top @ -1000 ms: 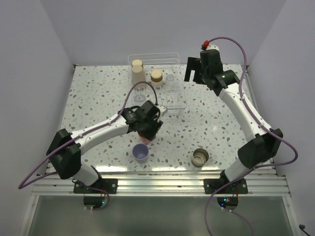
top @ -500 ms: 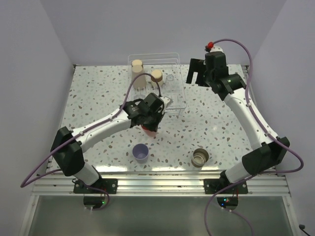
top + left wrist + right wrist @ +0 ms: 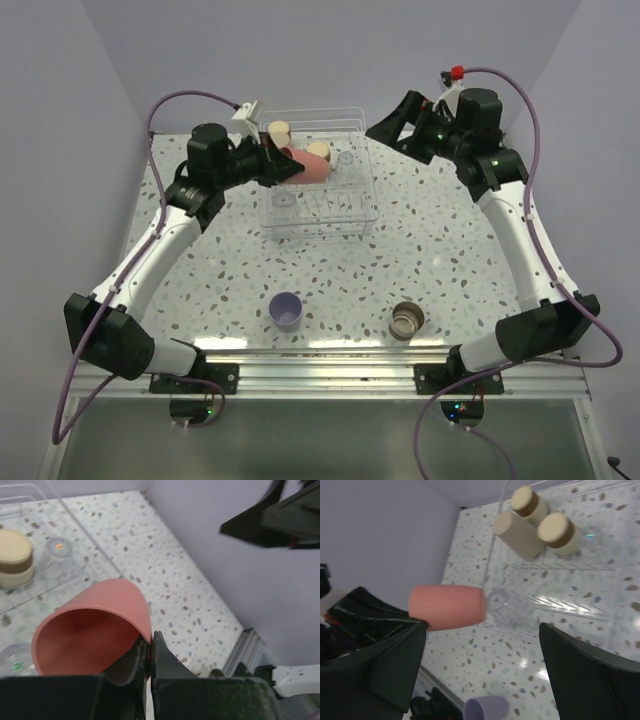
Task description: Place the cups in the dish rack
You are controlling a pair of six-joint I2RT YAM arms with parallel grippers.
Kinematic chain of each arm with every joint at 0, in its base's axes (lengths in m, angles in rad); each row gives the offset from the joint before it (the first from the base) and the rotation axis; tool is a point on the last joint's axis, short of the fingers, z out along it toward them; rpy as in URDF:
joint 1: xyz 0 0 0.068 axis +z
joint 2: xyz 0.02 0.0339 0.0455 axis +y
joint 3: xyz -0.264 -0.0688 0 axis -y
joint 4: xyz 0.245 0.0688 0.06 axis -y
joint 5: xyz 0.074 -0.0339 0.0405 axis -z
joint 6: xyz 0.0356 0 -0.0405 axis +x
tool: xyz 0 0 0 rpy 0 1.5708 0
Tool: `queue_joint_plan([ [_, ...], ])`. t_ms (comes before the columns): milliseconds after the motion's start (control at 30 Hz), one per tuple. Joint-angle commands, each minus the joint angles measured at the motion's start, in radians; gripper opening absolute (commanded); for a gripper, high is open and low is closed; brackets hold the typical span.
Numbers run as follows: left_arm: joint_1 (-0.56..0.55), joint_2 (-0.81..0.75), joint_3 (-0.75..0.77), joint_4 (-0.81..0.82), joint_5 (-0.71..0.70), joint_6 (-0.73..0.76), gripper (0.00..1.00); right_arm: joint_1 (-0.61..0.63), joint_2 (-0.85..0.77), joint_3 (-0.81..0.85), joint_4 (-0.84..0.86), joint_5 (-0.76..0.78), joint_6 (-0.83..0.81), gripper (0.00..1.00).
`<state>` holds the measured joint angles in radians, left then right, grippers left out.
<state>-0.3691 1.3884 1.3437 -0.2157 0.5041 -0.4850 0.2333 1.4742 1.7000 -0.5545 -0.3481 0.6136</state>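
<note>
My left gripper (image 3: pixel 280 165) is shut on the rim of the coral-red cup (image 3: pixel 308 168), holding it on its side in the air over the white wire dish rack (image 3: pixel 362 215). In the left wrist view the fingers (image 3: pixel 161 662) pinch the cup's (image 3: pixel 95 630) wall. In the rack stand two tan brown-rimmed cups (image 3: pixel 526 502) (image 3: pixel 557 532), the larger beige cup (image 3: pixel 517 527) and two clear glasses (image 3: pixel 592 532) (image 3: pixel 500 600). The lavender cup (image 3: pixel 286 310) and a third tan cup (image 3: pixel 407 320) sit on the table near the front. My right gripper (image 3: pixel 395 130) is open and empty, raised beside the rack's far right.
The speckled table (image 3: pixel 450 240) is walled in by lavender panels on the left, back and right. A metal rail (image 3: pixel 320 365) runs along the near edge by the arm bases. The third tan cup stands upright.
My left arm has lifted the coral-red cup from the table in front of the rack and swung it up and back over the rack. My right arm has risen.
</note>
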Motion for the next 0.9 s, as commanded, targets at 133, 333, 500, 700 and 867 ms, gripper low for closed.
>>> queue_joint_plan([
  [133, 0.081, -0.005, -0.219, 0.918, 0.338, -0.586, 0.0, 0.015, -0.009, -0.219, 0.468, -0.4, 0.431, 0.98],
  [333, 0.091, 0.07, -0.258, 1.236, 0.332, -0.791, 0.0, 0.02, 0.0, -0.237, 0.513, -0.397, 0.48, 0.98],
  [500, 0.091, 0.115, -0.27, 1.348, 0.318, -0.86, 0.0, 0.023, 0.018, -0.232, 0.545, -0.397, 0.515, 0.98],
  [700, 0.091, 0.156, -0.322, 1.496, 0.278, -0.957, 0.0, 0.041, 0.052, -0.211, 0.574, -0.404, 0.543, 0.98],
  [867, 0.09, 0.176, -0.314, 1.497, 0.261, -0.952, 0.0, 0.077, 0.075, -0.188, 0.613, -0.408, 0.56, 0.98],
])
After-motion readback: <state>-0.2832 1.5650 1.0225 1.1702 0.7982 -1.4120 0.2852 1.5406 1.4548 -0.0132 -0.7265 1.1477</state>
